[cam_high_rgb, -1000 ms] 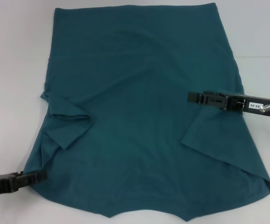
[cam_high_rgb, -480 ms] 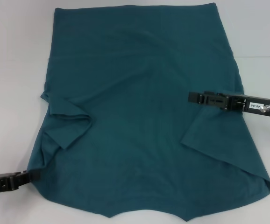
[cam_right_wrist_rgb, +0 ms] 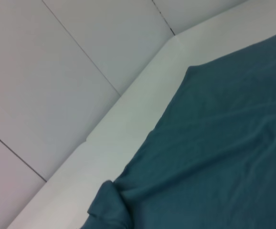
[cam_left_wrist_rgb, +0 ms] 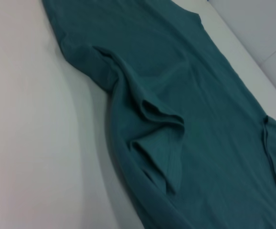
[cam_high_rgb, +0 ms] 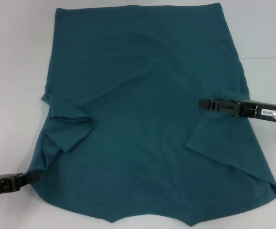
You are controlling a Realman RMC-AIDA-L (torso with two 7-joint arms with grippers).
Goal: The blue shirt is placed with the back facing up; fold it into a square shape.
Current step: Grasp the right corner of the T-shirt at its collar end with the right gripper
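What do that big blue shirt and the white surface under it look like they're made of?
The blue shirt looks like soft matte knit, probably cotton: it bunches into limp folds at the sleeve. The table looks like smooth, hard white board, faintly glossy; whether laminate or painted, I can't tell.

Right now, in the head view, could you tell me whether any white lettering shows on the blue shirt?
No, the blue shirt shows only plain teal fabric, with no lettering anywhere.
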